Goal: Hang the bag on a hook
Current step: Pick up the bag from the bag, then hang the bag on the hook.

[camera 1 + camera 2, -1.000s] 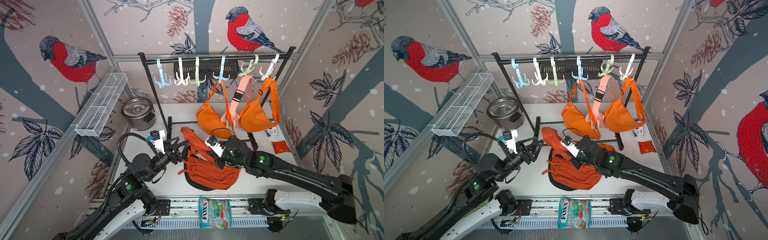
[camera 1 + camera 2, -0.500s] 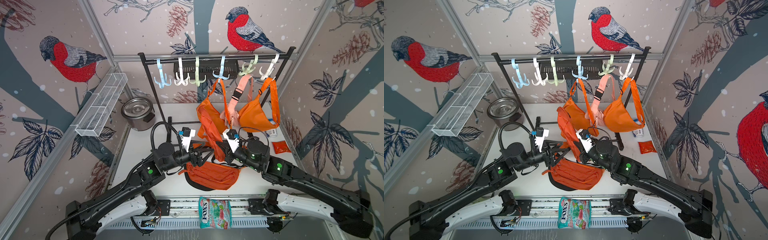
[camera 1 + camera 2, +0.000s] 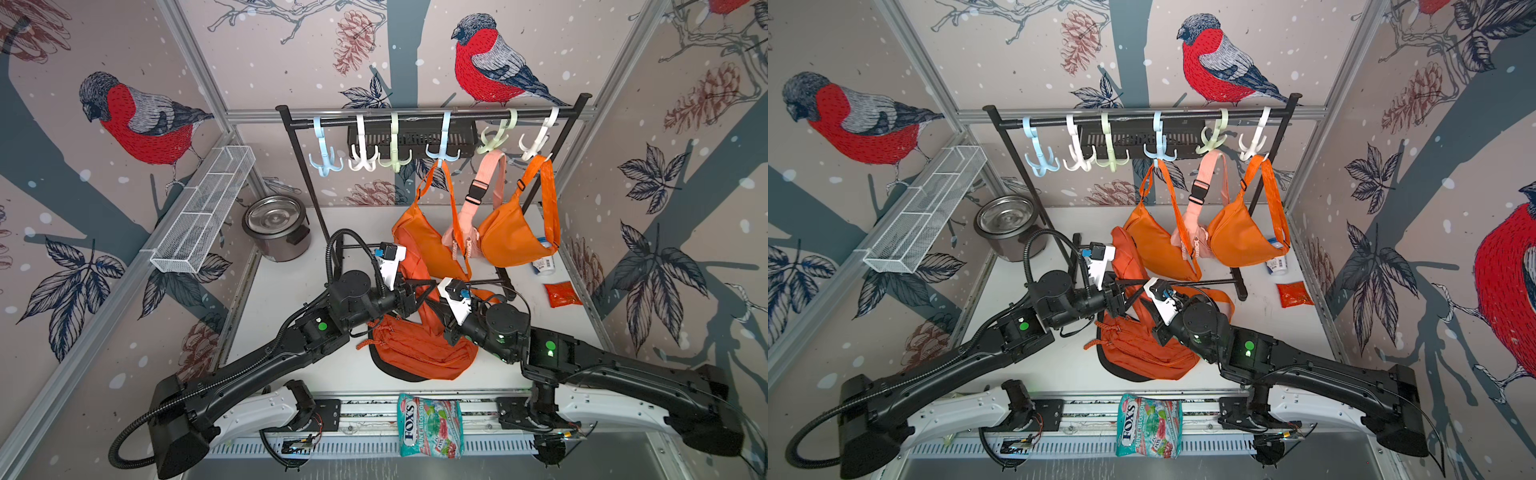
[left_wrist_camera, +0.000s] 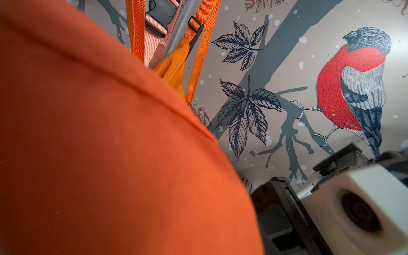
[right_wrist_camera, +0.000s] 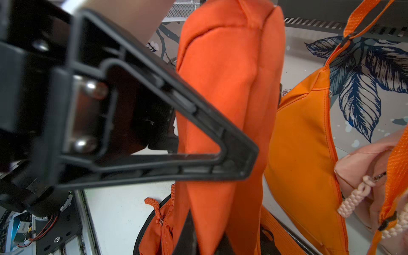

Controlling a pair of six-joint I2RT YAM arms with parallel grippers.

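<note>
The upper part (image 5: pixel 220 88) of the orange fabric backpack (image 3: pixel 419 353) lies against the left gripper (image 3: pixel 422 291) fingers (image 5: pixel 154 163). I cannot tell whether they are closed on it. The right gripper (image 3: pixel 438 313) pinches it lower down.

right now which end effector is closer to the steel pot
Left. The left end effector is at the orange backpack's raised upper part, right of the steel pot and nearer the front; the right end effector is lower down on it, farther from the pot.

1. Six hooks (image 3: pixel 326 162) in a row, upper centre in both top views.
2. Three hanging bags (image 3: pixel 509 241), right of centre.
3. One backpack (image 3: pixel 419 353), lower centre.
4. One pot (image 3: pixel 276 232), left of centre.
5. One wire basket (image 3: pixel 203 208), left.
6. One sweets packet (image 3: pixel 430 424), bottom centre.
7. One red sachet (image 3: pixel 563 294) and one white bottle (image 3: pixel 544 264), right.
</note>
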